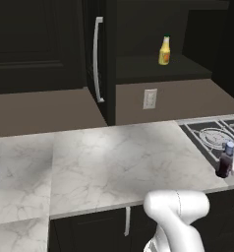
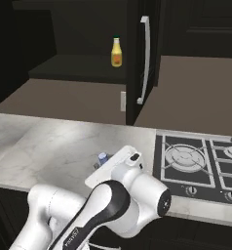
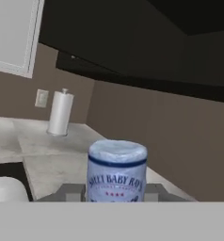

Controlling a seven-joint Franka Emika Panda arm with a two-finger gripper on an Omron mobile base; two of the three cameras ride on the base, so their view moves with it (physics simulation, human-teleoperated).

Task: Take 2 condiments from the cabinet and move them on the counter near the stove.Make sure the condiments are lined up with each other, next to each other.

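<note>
Presently the end effector (image 3: 116, 195) is clamped on the dark bottle (image 1: 225, 163), which is held up in the air above the worktop (image 1: 119, 157). Yellow bottle (image 2: 116, 52) stands upright on the cabinet (image 1: 97, 59) shelf, well apart.

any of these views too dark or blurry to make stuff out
Left base view: cabinet interior nearly black, yellow bottle still clear. Right base view: the arm hides most of the dark bottle. Hand view: sharp enough, the bottle's label is readable.
</note>
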